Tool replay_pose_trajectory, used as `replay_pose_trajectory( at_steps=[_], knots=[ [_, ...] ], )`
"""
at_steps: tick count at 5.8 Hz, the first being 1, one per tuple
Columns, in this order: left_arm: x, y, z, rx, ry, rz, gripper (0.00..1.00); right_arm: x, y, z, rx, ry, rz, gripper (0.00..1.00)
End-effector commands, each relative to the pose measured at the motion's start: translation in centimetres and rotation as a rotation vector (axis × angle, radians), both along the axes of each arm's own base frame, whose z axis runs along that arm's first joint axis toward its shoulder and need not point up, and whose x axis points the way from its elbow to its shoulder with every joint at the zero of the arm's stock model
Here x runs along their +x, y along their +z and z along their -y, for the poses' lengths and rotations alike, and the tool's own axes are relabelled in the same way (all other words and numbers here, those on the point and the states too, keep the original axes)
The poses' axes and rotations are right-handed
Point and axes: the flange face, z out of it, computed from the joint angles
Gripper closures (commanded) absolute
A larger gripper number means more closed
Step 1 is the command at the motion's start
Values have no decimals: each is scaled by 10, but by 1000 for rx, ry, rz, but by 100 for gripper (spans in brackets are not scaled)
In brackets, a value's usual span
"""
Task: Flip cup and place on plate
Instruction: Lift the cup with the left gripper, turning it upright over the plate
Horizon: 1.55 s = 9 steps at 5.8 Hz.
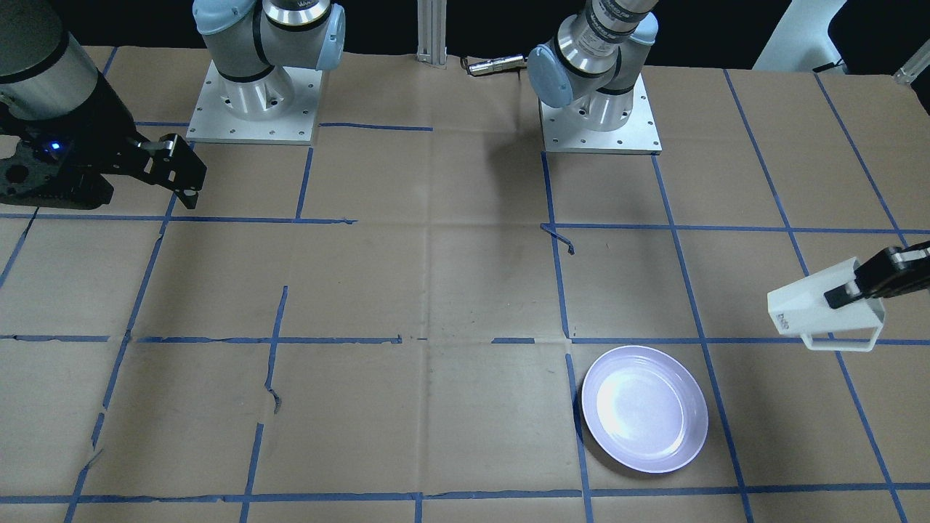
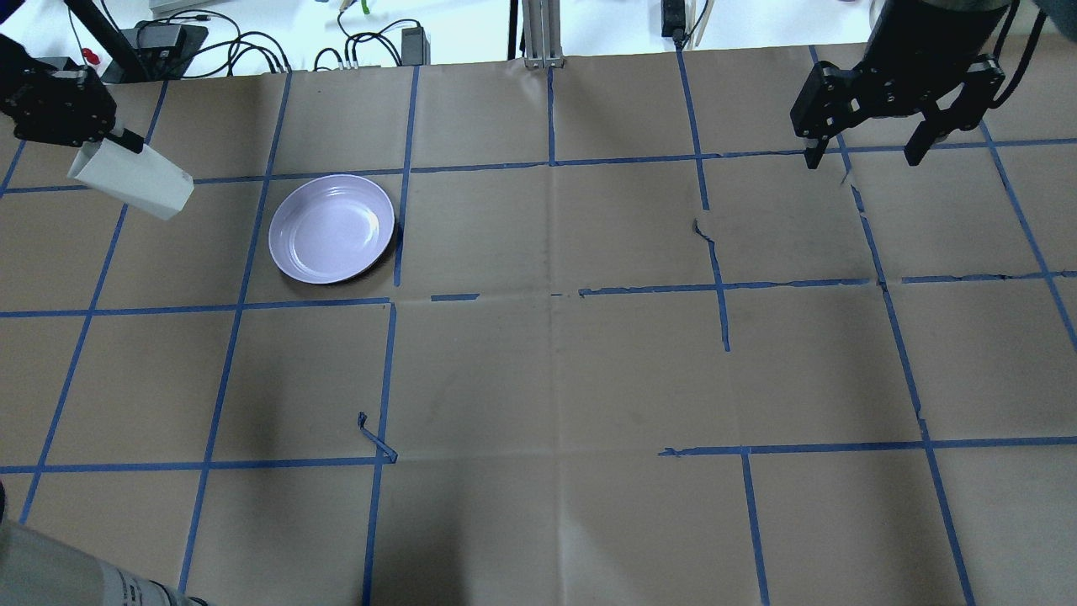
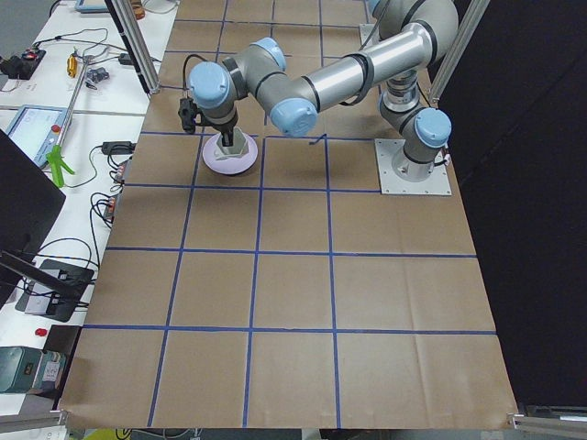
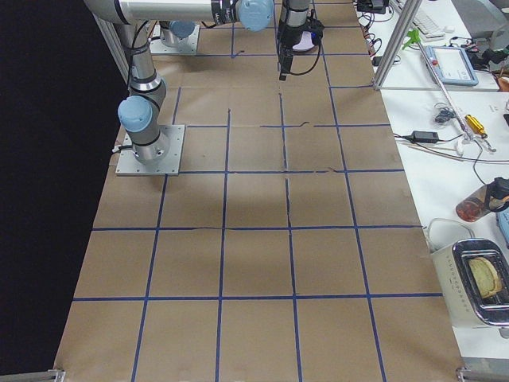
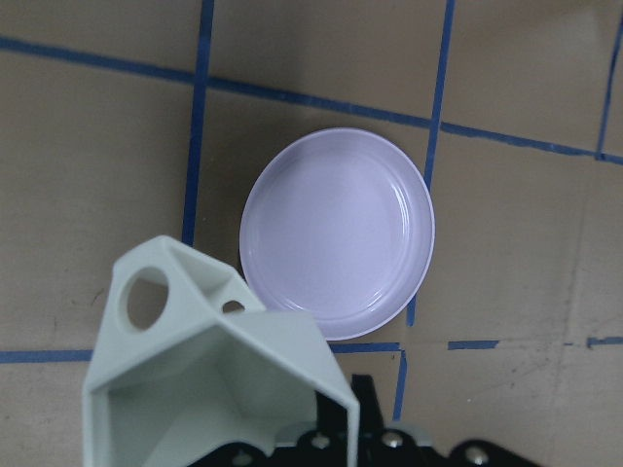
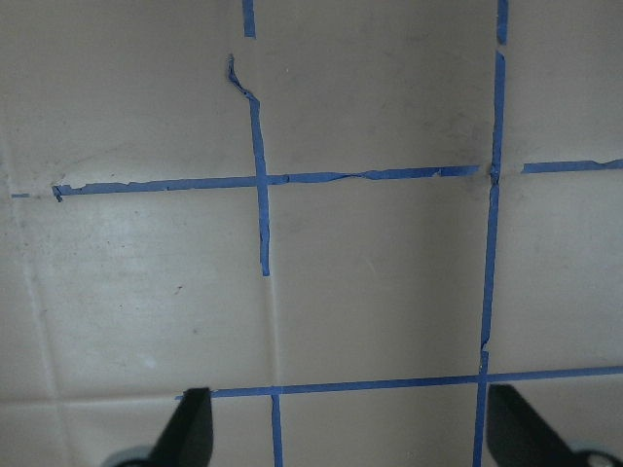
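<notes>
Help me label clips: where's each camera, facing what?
Front: across table, facing bases; left gripper holds cup.
Overhead: from behind, looking down; right gripper open.
Left side: table end; left arm near.
Right side: opposite end; right arm near.
Left wrist: down on cup, plate.
Right wrist: down on table; fingertips.
Shared: plate, front and overhead.

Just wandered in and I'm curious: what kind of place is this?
Probably a robotics lab. Two robot arms are bolted to a paper-covered table gridded with blue tape, and the side bench holds cables, tools and a tablet-like screen.
</notes>
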Motion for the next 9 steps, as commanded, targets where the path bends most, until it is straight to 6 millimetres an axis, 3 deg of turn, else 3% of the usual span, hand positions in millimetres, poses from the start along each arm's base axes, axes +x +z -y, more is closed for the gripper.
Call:
replay_pose_trajectory(
  at_steps=[1, 2, 3, 5, 7, 8, 9],
  knots=[
    [-146, -24, 18, -50, -58, 269, 100, 0, 0, 0, 0, 0, 0, 0],
    [-175, -56, 9, -117, -45, 336, 100, 0, 0, 0, 0, 0, 0, 0],
    [-173, -96, 1, -166, -38, 395, 100, 0, 0, 0, 0, 0, 0, 0],
    [-178, -154, -5, -113, -48, 389, 100, 0, 0, 0, 0, 0, 0, 0],
    [-193, -187, 1, -91, -77, 385, 100, 0, 0, 0, 0, 0, 0, 0],
    [-197, -190, 1, -92, -85, 387, 88, 0, 0, 0, 0, 0, 0, 0],
    [-195, -182, 3, -95, -82, 393, 10, 0, 0, 0, 0, 0, 0, 0]
  ],
)
